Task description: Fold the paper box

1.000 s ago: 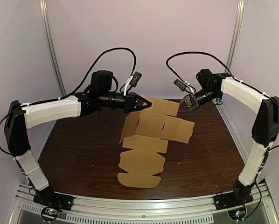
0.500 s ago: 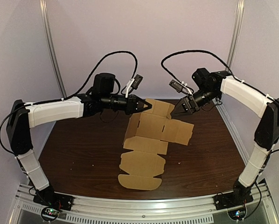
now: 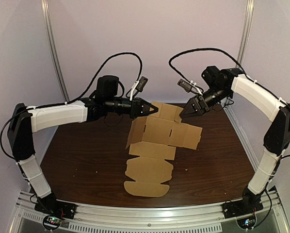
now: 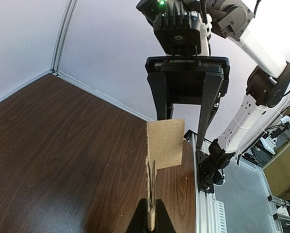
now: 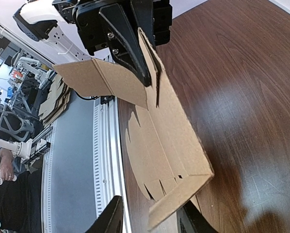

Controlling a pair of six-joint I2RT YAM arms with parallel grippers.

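Left gripper (image 3: 153,109) is pinched tight on the far edge of the box (image 3: 157,131), holding that end up off the table (image 3: 82,160). Right gripper (image 3: 185,113) is spread wide, and in its wrist view the fingers sit either side of a far flap's corner without clamping it. Early days, by my read: a side flap stands partly raised at the back, but the near panels lie flat and no wall is tucked in. Nearly all the folding is left.

High rear camera looks down; both wrist cameras, close, face the box (image 3: 157,145).
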